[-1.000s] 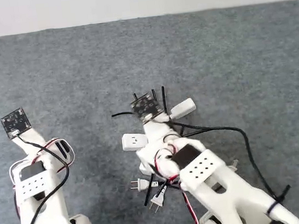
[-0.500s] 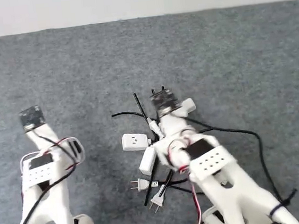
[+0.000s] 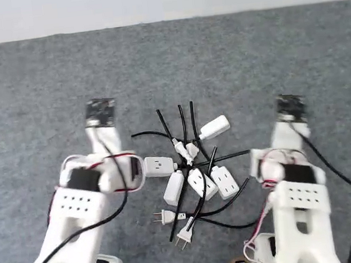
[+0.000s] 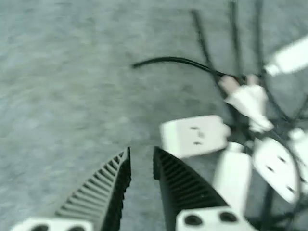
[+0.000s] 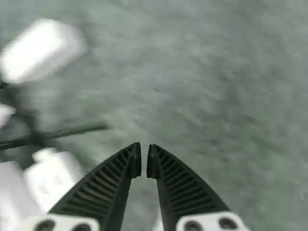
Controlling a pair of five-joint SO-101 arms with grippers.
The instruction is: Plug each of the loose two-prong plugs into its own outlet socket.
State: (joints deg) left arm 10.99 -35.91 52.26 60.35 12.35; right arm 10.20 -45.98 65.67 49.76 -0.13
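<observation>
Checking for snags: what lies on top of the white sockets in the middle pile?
Black cords cross over the sockets; anything beneath them is hidden.

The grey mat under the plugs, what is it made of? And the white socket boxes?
The grey mat looks like felt or short carpet: fuzzy, speckled, no shine. The white socket boxes look like smooth hard plastic: clean edges, moulded slots.

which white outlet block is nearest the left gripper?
The white rectangular outlet block, face up, slots showing, at the pile's edge just ahead of the left gripper; the other blocks lie farther off, among the black cables.
</observation>
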